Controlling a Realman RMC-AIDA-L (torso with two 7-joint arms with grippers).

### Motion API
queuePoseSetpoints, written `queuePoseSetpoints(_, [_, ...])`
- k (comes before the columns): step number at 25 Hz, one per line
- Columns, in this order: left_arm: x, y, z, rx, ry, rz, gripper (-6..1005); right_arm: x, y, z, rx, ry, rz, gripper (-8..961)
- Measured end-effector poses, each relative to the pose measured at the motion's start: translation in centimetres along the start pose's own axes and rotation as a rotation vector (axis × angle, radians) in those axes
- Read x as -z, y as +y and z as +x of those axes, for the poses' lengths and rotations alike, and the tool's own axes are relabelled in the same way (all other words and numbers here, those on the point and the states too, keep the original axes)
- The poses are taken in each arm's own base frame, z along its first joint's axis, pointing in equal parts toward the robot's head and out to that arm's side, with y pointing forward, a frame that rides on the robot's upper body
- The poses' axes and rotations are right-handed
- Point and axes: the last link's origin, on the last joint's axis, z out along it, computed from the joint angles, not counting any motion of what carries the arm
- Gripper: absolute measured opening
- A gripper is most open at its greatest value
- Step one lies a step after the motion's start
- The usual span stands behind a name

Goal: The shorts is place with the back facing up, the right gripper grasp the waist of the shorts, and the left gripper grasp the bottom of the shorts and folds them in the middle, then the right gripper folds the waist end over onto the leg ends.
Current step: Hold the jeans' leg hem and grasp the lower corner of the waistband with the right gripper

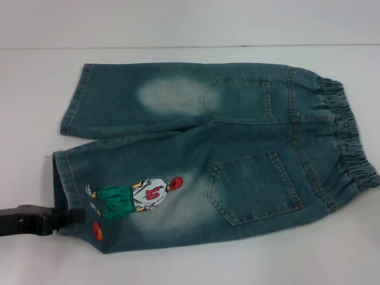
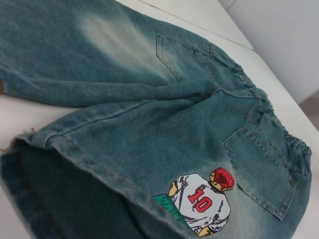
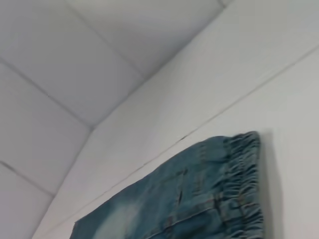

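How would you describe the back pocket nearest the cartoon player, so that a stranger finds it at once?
The shorts lie flat on the white table, waist toward the robot's right. Of two stitched pockets beside the waist, take the nearer pocket, on the leg with the cartoon player; the farther pocket sits on the plain leg.

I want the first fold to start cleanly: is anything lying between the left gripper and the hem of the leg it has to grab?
Nothing visible does. The left gripper is already at the bottom of the shorts, beside the cartoon print; only bare table surrounds that hem. The right gripper is out of view.
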Motion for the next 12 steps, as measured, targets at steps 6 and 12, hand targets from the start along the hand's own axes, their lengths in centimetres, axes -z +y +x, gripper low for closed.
queuePoseSetpoints(6, [-0.2, 0.0, 0.3, -0.008, -0.004, -0.002, 17, -1.1, -0.4, 0.1, -0.057, 0.038, 0.024, 928])
queuePoseSetpoints(12, [-0.2, 0.2, 0.3, -0.012, -0.009, -0.010, 17, -2.3, -0.4, 0.2, -0.053, 0.083, 0.034, 928])
